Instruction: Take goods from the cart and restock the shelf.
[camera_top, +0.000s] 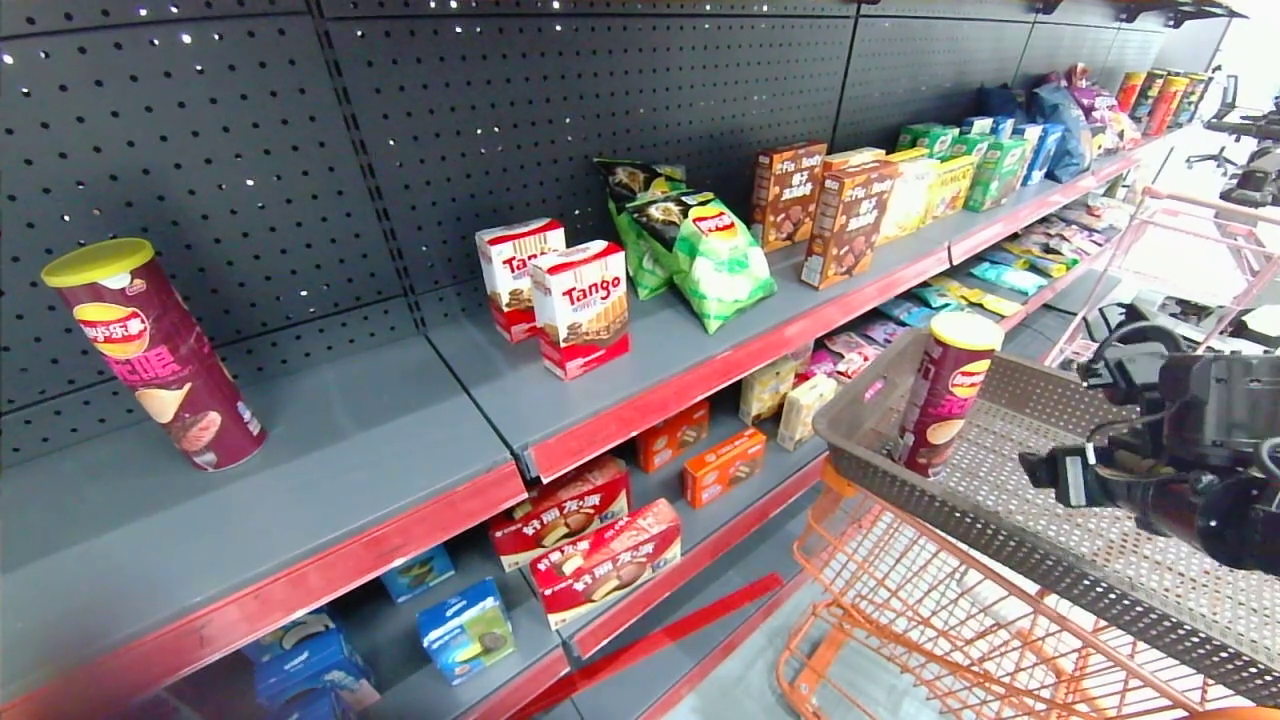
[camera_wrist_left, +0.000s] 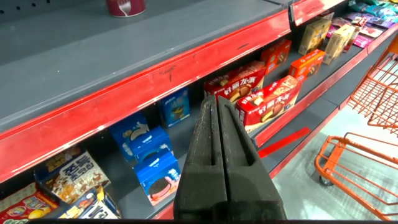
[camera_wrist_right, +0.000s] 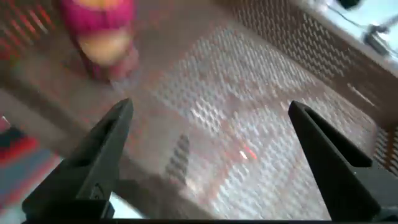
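A supermarket aisle: a black pegboard wall (camera_top: 500, 100) backs a long grey shelf (camera_top: 330, 470) edged in red, with an orange cart (camera_top: 900, 610) drawn up against it. Over the cart's grey perforated tray (camera_top: 1100, 530) the right gripper (camera_wrist_right: 208, 112) hangs with its fingers spread wide, aimed at the one can of chips (camera_top: 945, 405) standing upright in the tray corner nearest the shelf. Gripper and can are apart, and nothing is held. The wide spread looks set to take the can's round body from the side, and its upright stance in the corner leaves that side free.

The left gripper (camera_wrist_left: 217, 106), fingers pressed together and empty, hovers away from the cart, before the shelf's red lip and above blue biscuit boxes (camera_wrist_left: 152, 162) on a lower level. It seems kept out of the way.

Far from the cart, along the top level, a matching second can (camera_top: 155, 355) stands alone against the pegboard with bare grey board beside it, likely the spot meant for the cart's can. Closer to the cart sit wafer boxes (camera_top: 580, 305) and green chip bags (camera_top: 715, 255), faced outward as stock.
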